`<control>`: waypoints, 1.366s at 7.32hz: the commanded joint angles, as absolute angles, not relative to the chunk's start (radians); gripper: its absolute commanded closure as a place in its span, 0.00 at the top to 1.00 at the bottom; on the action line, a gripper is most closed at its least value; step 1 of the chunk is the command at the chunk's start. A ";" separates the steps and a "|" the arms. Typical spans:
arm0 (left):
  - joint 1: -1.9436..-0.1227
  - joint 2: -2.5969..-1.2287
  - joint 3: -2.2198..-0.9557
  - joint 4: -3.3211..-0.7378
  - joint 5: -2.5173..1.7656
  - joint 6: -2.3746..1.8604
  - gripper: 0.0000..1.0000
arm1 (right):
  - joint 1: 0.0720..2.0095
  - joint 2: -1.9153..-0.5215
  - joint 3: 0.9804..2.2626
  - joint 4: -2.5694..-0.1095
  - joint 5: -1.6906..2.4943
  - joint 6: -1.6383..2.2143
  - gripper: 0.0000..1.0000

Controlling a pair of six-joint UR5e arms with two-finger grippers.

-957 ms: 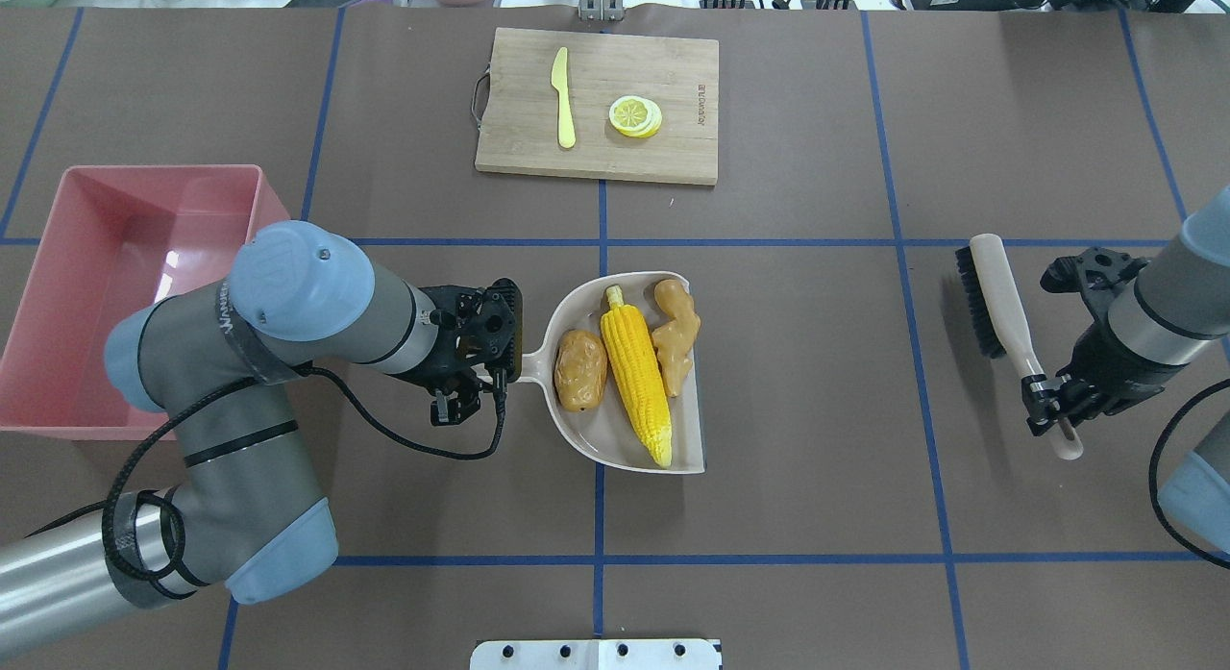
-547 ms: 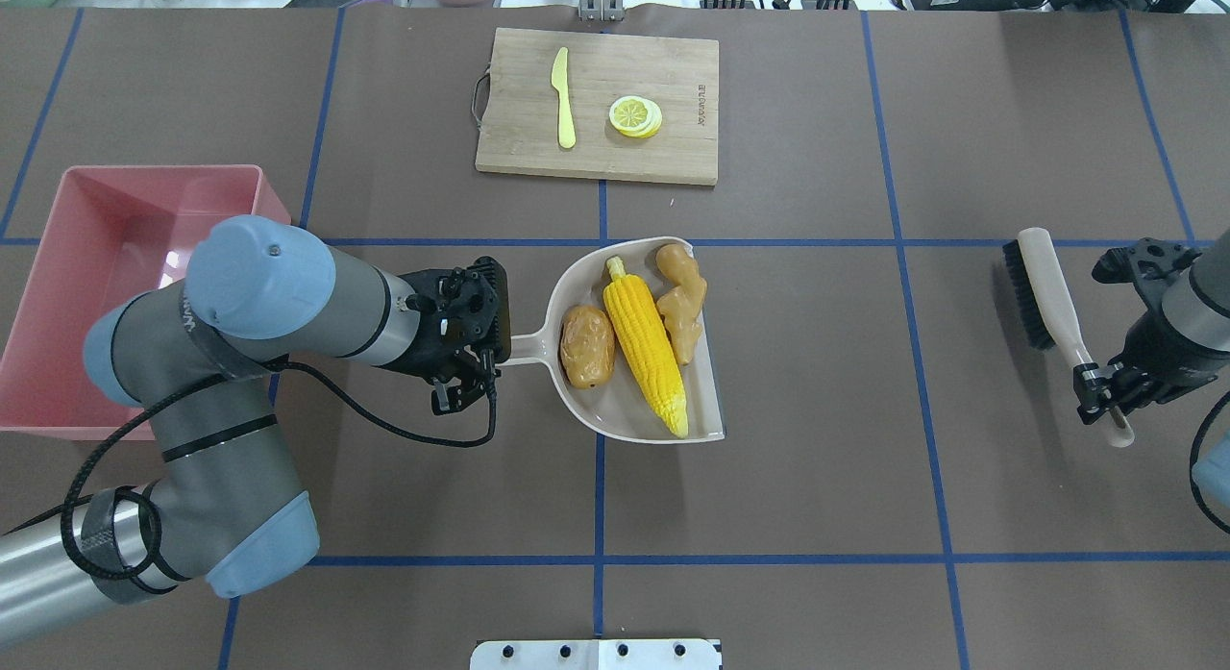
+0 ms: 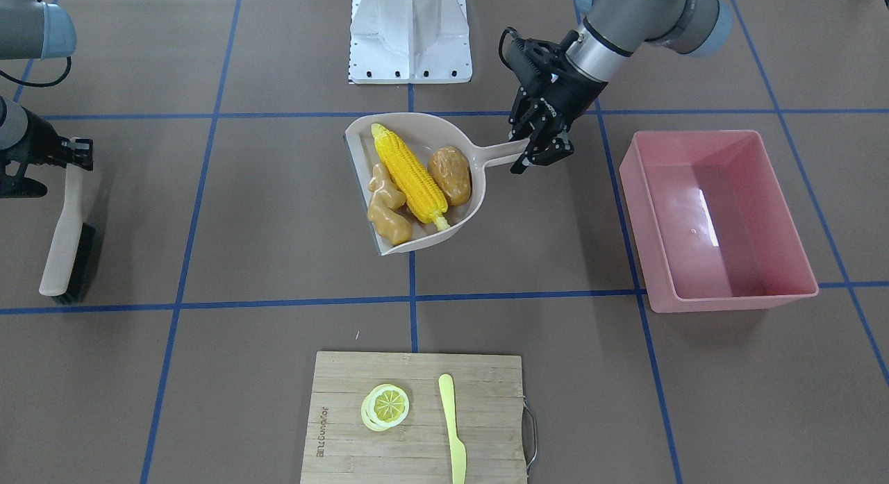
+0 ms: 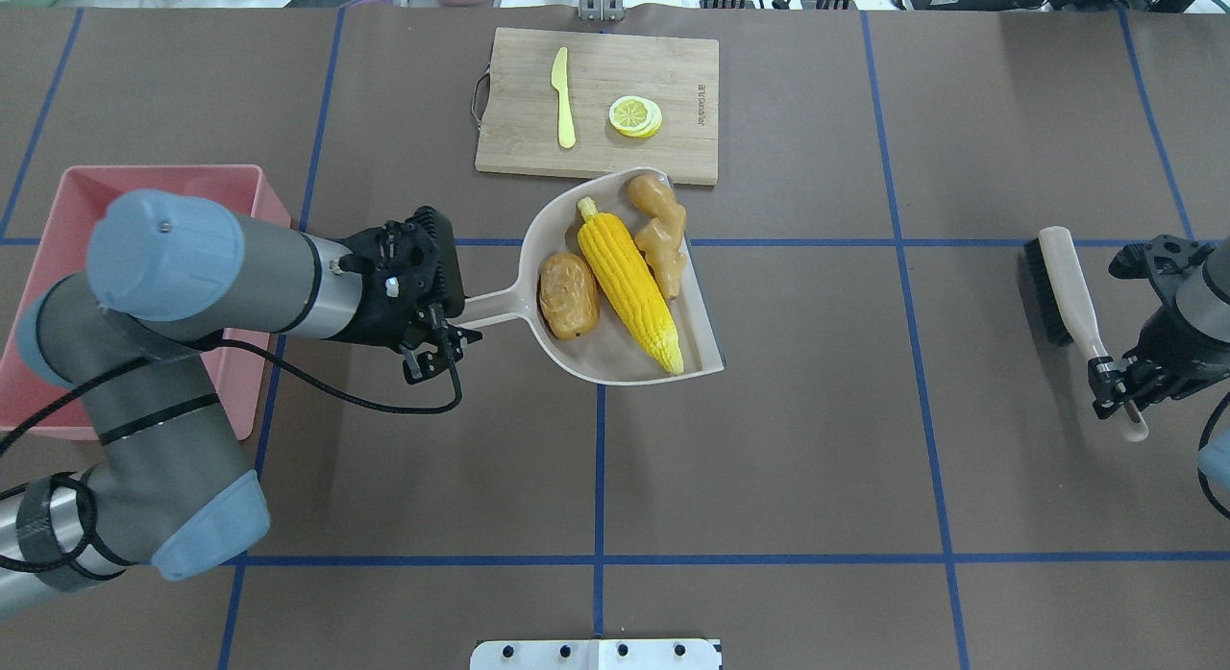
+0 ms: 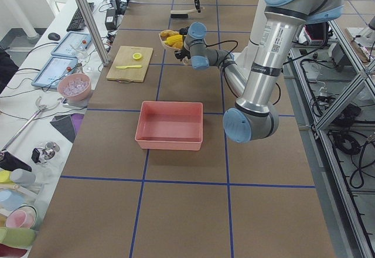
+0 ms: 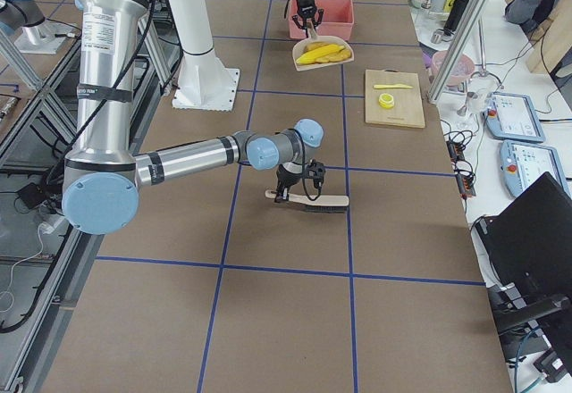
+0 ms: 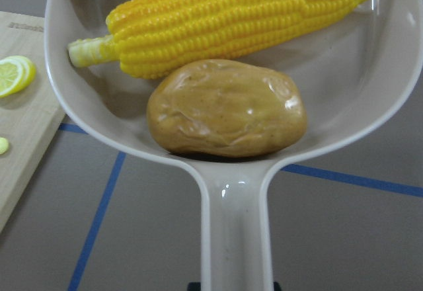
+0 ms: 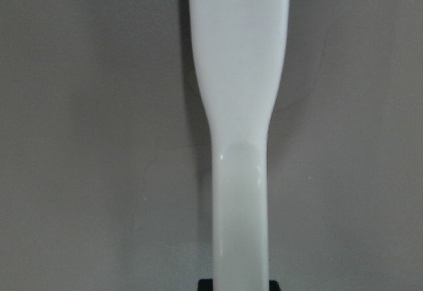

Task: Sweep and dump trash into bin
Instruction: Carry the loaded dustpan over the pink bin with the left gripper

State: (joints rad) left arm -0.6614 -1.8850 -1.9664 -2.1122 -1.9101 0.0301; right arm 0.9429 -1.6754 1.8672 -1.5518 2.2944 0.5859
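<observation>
Dustpan [image 4: 601, 353] shifted toward bin [image 4: 48, 237], corn cob [image 4: 629, 285] diagonal

- Left hand [image 3: 540, 149] clamps the handle of the beige dustpan [image 3: 496, 153].
- In the pan lie the ginger root [image 3: 385, 210], corn cob [image 3: 410, 175] and potato [image 3: 450, 175], side by side.
- The pink bin [image 3: 642, 213] sits on the bench [image 3: 243, 262], apart from the pan.
- Right hand [image 3: 75, 154] grips a brush [image 3: 66, 241] by its handle.

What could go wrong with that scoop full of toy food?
The tip of the corn lies near the open front edge of the dustpan; a forward tilt could let it slide out before reaching the bin. The left gripper holds only the thin handle's end, so the loaded pan might twist and spill the potato or ginger.
</observation>
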 commanded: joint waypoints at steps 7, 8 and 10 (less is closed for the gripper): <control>-1.070 -1.677 -2.011 -2.108 -2.130 0.160 0.00 | 0.943 -1.634 1.839 -1.552 2.315 0.583 1.00; -1.115 -1.639 -2.016 -2.102 -2.157 0.158 0.00 | 0.943 -1.632 1.841 -1.551 2.315 0.583 1.00; -1.140 -1.582 -2.031 -2.105 -2.158 0.149 0.00 | 0.980 -1.603 1.844 -1.558 2.338 0.577 1.00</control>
